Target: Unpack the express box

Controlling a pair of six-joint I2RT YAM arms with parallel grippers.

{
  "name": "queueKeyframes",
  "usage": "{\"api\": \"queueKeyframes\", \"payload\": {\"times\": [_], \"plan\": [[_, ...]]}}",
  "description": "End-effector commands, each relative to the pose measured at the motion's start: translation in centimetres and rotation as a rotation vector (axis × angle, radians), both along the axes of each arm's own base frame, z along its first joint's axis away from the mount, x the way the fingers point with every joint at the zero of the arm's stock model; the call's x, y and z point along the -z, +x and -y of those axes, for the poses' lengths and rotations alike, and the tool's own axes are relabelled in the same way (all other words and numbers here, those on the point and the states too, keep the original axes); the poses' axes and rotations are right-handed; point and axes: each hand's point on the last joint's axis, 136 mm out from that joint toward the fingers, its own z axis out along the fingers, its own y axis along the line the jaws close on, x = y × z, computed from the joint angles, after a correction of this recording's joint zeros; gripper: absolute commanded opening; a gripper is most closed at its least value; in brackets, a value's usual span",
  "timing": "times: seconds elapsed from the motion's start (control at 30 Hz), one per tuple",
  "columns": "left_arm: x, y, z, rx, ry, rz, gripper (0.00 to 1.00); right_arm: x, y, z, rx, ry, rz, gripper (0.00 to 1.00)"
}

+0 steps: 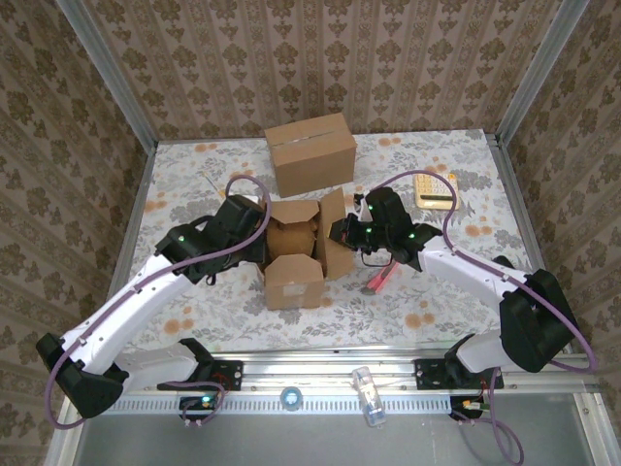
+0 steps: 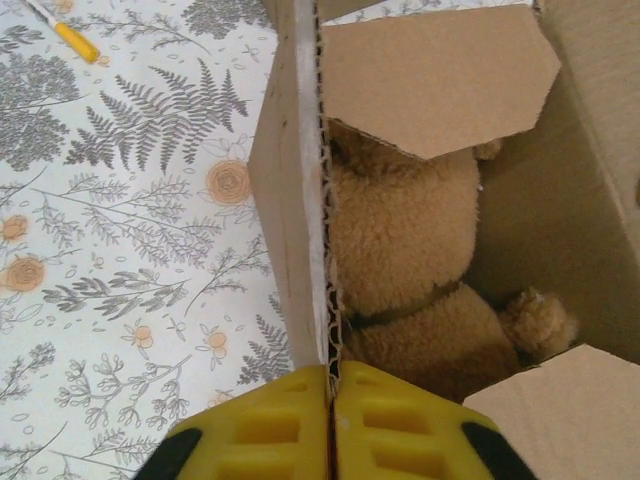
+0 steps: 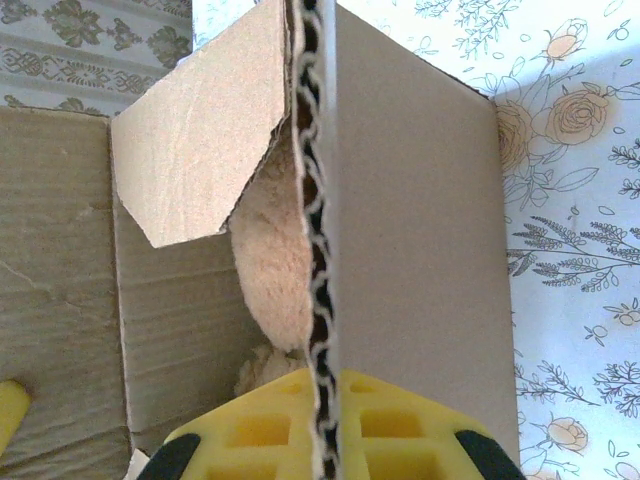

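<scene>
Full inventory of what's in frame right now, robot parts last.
open box: 1, brown cardboard, table centre, flaps open
plush toy: 1, tan, inside open box
closed box: 1, brown cardboard, behind open box
flat slab: 1, cream, table's far right
pen: 1, yellow-white, left of open box
slim object: 1, red-pink, beside right arm
clear cylinder: 1, clear, front rail
table: 1, floral print, under everything
left pincer: 1, yellow, shut on open box's wall
right pincer: 1, yellow, shut on opposite wall

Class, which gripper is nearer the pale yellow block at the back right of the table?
Right. The right gripper pinches the right flap of the open box, front-left of the pale yellow block; the left gripper pinches its left flap, farther away.
</scene>
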Motion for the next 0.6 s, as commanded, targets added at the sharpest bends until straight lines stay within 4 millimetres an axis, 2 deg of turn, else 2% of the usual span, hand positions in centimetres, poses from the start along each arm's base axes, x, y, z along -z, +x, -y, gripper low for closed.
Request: {"api": "queueKeyframes", "payload": {"times": [0.0, 0.07, 0.13, 0.2, 0.27, 0.47, 0.57], "plan": [[-0.7, -0.8, 0.2, 0.072, -0.016, 0.003, 0.32, 1.0, 1.4, 2.0, 0.076, -0.074, 0.012, 0.0], [-1.9, -0.6, 1.3, 0.11, -0.053, 0.026, 0.51, 0.5, 1.4, 1.6, 0.052, -0.059, 0.02, 0.0], [-3.2, -0.5, 2.3, 0.153, -0.078, 0.05, 0.62, 0.0, 1.3, 1.2, 0.029, -0.048, 0.029, 0.0], [-4.6, -0.2, 3.4, 0.199, -0.083, 0.075, 0.76, -0.4, 1.2, 0.9, 0.001, -0.046, 0.036, 0.0], [-6.3, 0.0, 4.7, 0.261, -0.073, 0.107, 0.99, -0.9, 1.0, 0.7, -0.024, -0.05, 0.045, 0.0], [-10.8, 1.7, 8.2, 0.428, 0.027, 0.225, 1.0, -2.1, 0.5, 0.6, -0.101, -0.101, 0.077, 0.0], [-11.4, 2.7, 10.0, 0.517, 0.084, 0.264, 1.0, -2.8, 0.3, 0.8, -0.146, -0.133, 0.096, 0.0]]}}
